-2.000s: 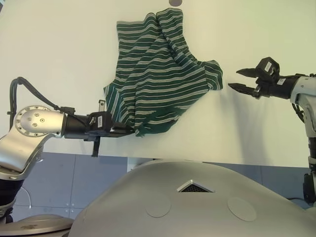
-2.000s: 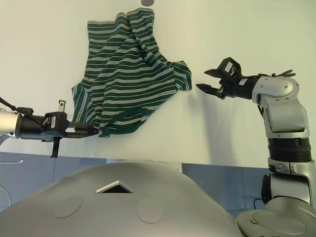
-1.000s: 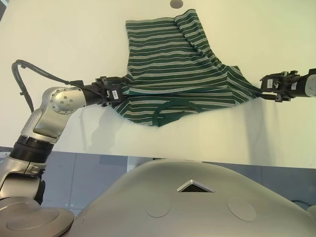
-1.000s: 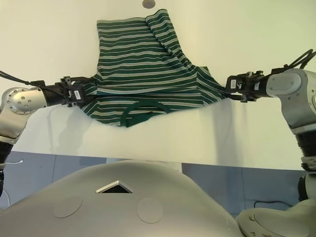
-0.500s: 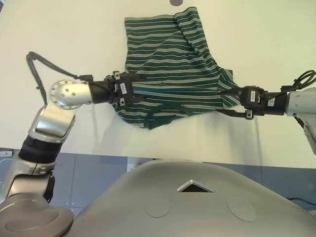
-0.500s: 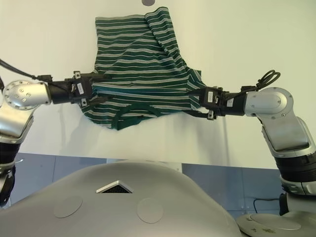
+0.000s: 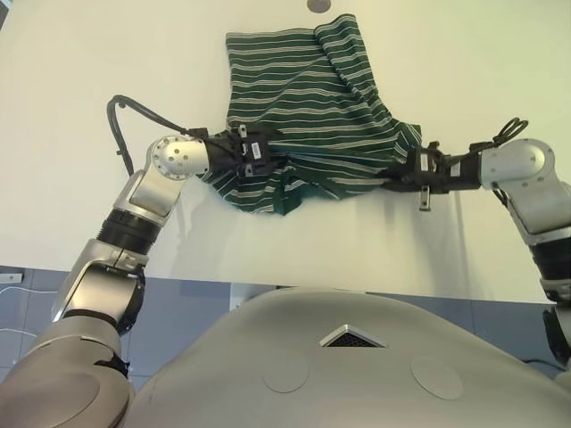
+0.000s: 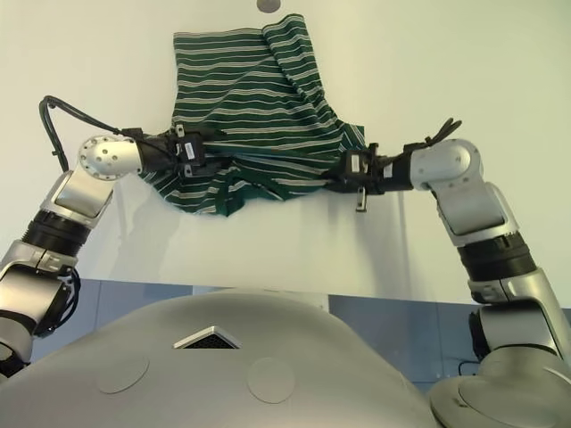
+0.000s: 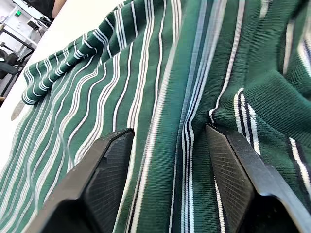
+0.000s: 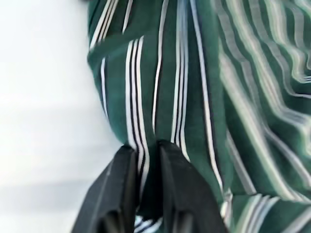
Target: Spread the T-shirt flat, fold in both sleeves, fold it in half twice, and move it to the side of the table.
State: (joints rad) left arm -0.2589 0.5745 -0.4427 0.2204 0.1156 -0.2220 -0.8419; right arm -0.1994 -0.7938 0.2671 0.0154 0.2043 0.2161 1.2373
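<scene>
L fingers [image 9: 112, 184] spread astride T-shirt [image 7: 303, 98] fold, R fingers [image 10: 121, 194] pinch its edge on white table [image 7: 89, 71].

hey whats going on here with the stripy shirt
A humanoid robot is handling a green striped T-shirt on a white table with both arms. Its left hand is at the shirt's left side, in among the cloth, and its right hand pinches the right edge. The near part of the shirt is bunched up between the two hands. It is not yet spread flat, and none of the folds look done.
</scene>
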